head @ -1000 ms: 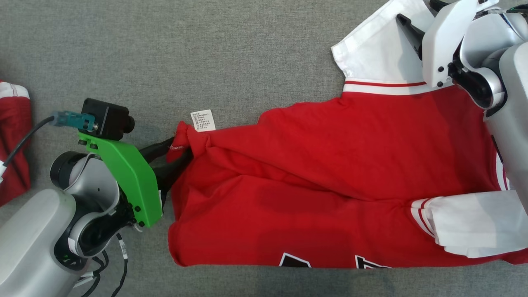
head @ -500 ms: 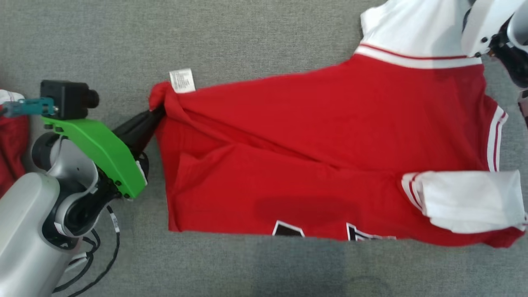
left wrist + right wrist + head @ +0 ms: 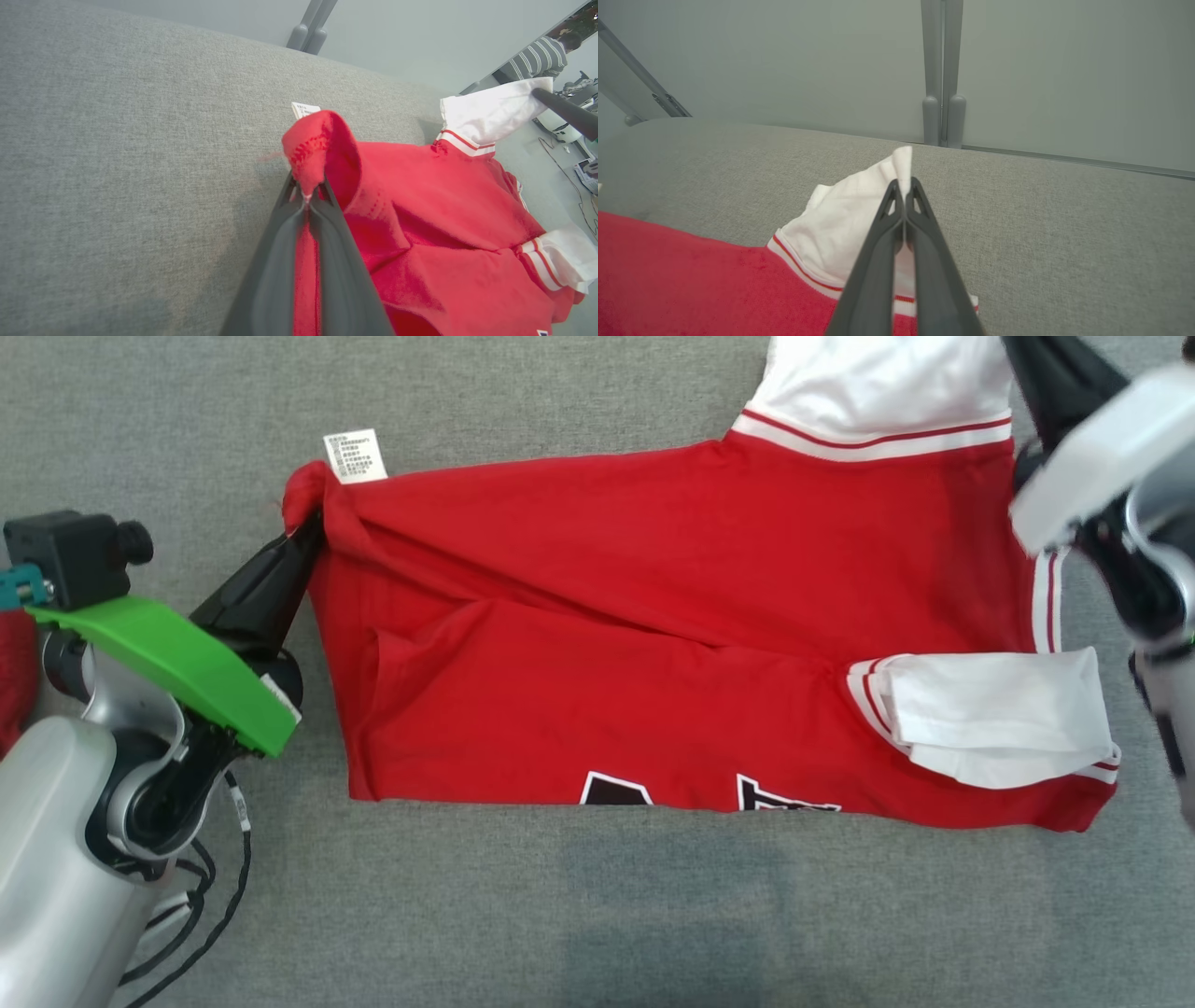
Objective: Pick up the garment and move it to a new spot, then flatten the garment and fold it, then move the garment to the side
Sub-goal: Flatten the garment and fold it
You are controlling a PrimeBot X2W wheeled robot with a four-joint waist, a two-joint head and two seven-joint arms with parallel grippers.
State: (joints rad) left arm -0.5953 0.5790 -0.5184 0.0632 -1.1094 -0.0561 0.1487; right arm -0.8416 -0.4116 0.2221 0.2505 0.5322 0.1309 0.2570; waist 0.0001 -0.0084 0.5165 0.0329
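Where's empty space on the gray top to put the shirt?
Bare gray surface lies in a wide band nearer than the red shirt, and beyond it left of the white sleeve. Crowded: the left side, with the left gripper and another red garment.

Your work surface is a grey fabric-covered top [image 3: 597, 915]. The red garment [image 3: 653, 644] lies spread across it, with another red cloth [image 3: 11, 686] at its left edge.

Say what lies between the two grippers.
The red garment, stretched from the left gripper at its hem corner to the right gripper on its white sleeve; the head view shows it.
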